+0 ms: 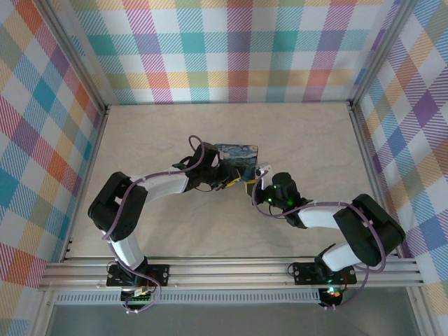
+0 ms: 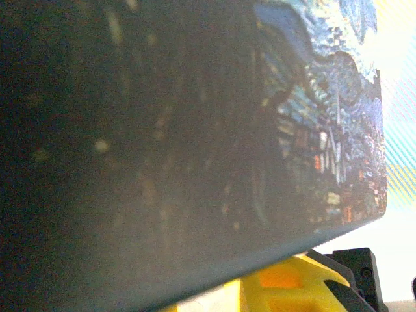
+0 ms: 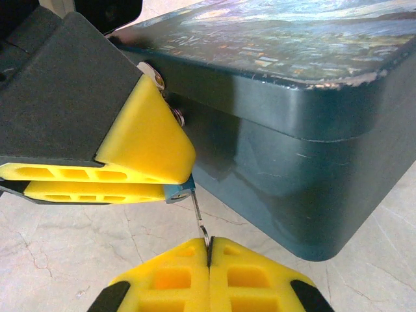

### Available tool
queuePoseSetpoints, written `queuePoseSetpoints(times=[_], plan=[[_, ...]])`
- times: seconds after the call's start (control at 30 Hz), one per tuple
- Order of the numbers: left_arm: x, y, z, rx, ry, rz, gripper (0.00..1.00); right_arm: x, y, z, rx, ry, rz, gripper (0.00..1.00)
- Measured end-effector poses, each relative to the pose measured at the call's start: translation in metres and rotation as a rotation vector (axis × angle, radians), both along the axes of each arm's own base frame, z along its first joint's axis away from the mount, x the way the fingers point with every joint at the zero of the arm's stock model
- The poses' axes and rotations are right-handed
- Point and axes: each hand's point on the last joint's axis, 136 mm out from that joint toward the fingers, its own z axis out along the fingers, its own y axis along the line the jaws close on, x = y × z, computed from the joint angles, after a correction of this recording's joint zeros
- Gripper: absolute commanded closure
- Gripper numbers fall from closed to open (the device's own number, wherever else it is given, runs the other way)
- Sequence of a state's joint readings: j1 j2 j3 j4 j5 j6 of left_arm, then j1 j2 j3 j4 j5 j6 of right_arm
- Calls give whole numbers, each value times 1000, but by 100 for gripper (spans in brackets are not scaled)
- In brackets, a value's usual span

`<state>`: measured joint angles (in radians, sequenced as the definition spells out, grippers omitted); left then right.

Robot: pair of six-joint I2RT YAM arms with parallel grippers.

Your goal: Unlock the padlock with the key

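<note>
While the left tool (image 3: 174,184) pinches one padlock (image 3: 181,190), the right tool (image 3: 209,248) clamps one key (image 3: 199,218).

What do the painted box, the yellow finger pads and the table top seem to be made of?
The box: perhaps painted wood or metal, satin dark teal, pale chips at the lid edge. The yellow finger pads: matt plastic or rubber, with hollow cells. The table top: veined, marble-look stone or laminate.

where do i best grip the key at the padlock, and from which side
By its free end, coming in line with the shaft from the side away from the padlock: the thin key reaches straight out from it, leaving only that end bare. The right tool is shut there.
</note>
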<state>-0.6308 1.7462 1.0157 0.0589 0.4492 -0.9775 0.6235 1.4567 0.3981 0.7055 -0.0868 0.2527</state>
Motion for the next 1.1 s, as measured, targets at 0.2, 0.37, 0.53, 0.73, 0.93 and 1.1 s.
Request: queuePoseSetpoints(times=[0.2,0.37,0.53,0.73,0.93,1.1], plan=[[0,0,0,-1,2,2,83,0,0,0,-1,1,0,100],[0,0,0,0,3,3,84,0,0,-1,-1,2,0,100],[0,0,0,-1,5,5,84,-2,-2,-4,-8,8,-3,100],[0,0,0,-1,6,6,84,-6,-9,-15,-37,36,-18,100],[0,0,0,-5,15,14,84,-7,-6,-12,-22,29,-6,100],[0,0,-1,-8,19,19,84,-8,-1,-6,5,21,7,100]])
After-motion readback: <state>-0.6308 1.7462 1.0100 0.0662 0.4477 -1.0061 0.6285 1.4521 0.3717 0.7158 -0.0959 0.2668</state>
